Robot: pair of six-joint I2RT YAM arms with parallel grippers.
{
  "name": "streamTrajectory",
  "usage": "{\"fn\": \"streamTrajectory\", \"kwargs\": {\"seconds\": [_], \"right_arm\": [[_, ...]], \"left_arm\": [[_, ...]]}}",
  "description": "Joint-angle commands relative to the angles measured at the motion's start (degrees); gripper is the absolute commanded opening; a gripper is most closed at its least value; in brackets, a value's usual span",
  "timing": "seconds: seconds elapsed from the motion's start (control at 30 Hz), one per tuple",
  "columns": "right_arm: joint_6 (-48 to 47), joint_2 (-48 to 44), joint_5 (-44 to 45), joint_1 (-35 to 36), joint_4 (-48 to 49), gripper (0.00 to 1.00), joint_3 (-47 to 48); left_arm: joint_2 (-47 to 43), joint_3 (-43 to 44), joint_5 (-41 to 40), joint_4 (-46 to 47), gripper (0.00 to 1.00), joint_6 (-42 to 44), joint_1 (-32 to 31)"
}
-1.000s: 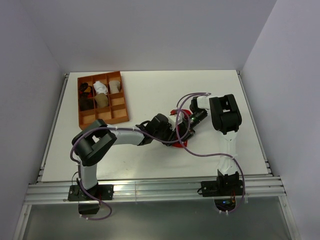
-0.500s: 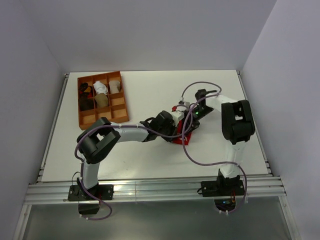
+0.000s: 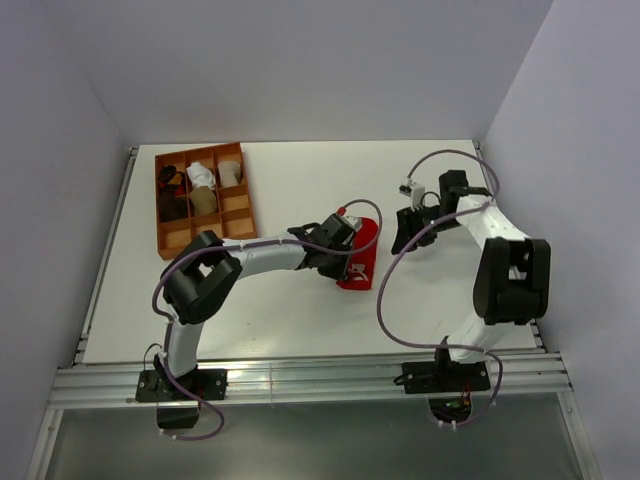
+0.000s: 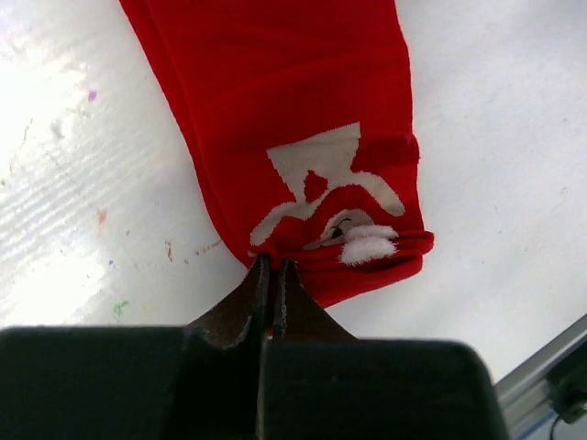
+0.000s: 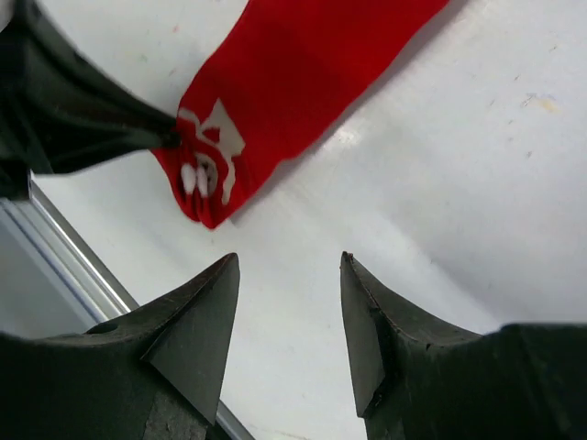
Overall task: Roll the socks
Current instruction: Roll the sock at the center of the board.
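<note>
Red sock (image 3: 358,252) being left to one arm.
Flat on the table (image 3: 300,190), its end is being pinched by the left gripper (image 4: 273,273); the right gripper (image 5: 288,266), wide and empty, is being withdrawn, likely ahead of rolling.

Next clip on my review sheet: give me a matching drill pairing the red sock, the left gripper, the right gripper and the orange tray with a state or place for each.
Things:
1. red sock
2. left gripper
3. right gripper
4. orange tray

States or places:
A. open, holding nothing, clear of the sock
B. at the far left of the table
C. shut on the sock's end
D. lying stretched out mid-table, pinched at one end

Pairs: 1-D, 2-C, 3-A, 4-B
</note>
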Motion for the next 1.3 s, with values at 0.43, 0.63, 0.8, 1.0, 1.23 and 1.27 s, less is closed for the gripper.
{"fn": "streamTrajectory", "kwargs": {"seconds": [0.43, 0.63, 0.8, 1.0, 1.23, 1.27], "right_arm": [[-20.4, -35.4, 11.3, 21.7, 25.5, 0.60, -30.5], [-20.7, -37.8, 22.8, 37.2, 31.5, 0.59, -35.9], [-20.9, -36.9, 28.8, 46.8, 35.7, 0.59, -39.3], [-22.0, -35.2, 35.5, 53.4, 42.6, 0.60, -41.7], [-22.9, -29.5, 39.1, 56.7, 46.5, 0.58, -41.4], [-23.0, -28.7, 38.9, 56.8, 46.4, 0.58, -41.1]], "left_arm": [[11.0, 9.6, 16.3, -27.7, 0.00, -6.6, 7.0], [13.7, 13.2, 17.9, -31.4, 0.00, -5.2, 8.1], [15.1, 16.5, 17.7, -34.0, 0.00, -4.2, 8.2], [16.3, 17.7, 18.3, -35.0, 0.00, -3.5, 8.2], [16.4, 17.6, 18.8, -34.8, 0.00, -2.9, 8.3], [16.4, 17.5, 18.9, -34.8, 0.00, -2.9, 8.3]]}}
